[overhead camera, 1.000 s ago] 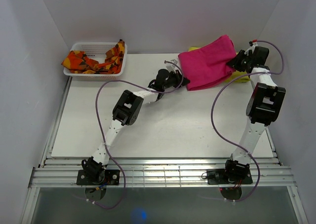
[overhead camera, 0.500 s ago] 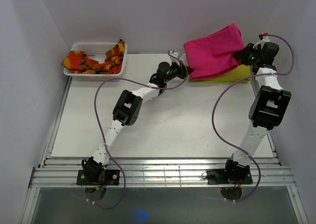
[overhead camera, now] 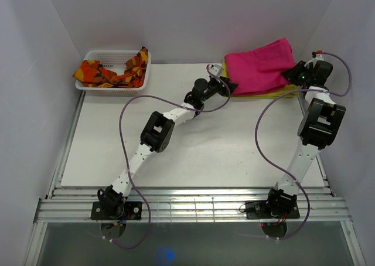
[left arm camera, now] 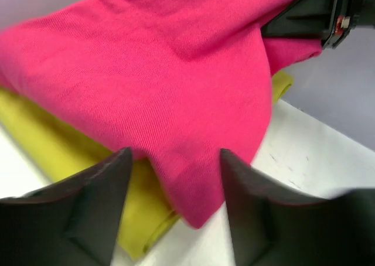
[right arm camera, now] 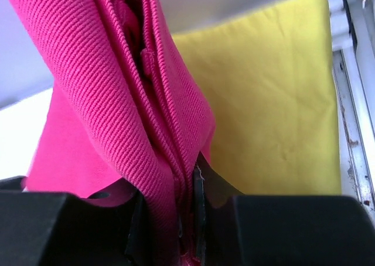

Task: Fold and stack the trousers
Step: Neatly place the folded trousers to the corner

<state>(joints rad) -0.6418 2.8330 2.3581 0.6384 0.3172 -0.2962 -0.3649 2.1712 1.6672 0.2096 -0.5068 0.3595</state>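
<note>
The folded magenta-pink trousers (overhead camera: 259, 65) lie over a yellow cloth (overhead camera: 275, 91) at the table's back right. My left gripper (overhead camera: 229, 85) is open at the trousers' left edge; in the left wrist view a corner of the trousers (left arm camera: 176, 102) hangs loose between the two dark fingers (left arm camera: 88, 201), and the gripper (left arm camera: 174, 166) is not closed on it. My right gripper (overhead camera: 291, 75) is shut on the trousers' right edge. The right wrist view shows bunched pink folds (right arm camera: 135, 113) pinched between its jaws, my right gripper (right arm camera: 186, 219) above the yellow cloth (right arm camera: 275, 119).
A white basket (overhead camera: 112, 57) at the back left holds an orange-and-red patterned cloth (overhead camera: 102, 74). White walls close in on three sides. A slatted rail (overhead camera: 193, 210) runs along the near edge by the arm bases.
Both arms shifted the trousers a little back and right over the yellow cloth. My left gripper, shut on the trousers' edge before, has opened and let go. The right gripper keeps its hold.
</note>
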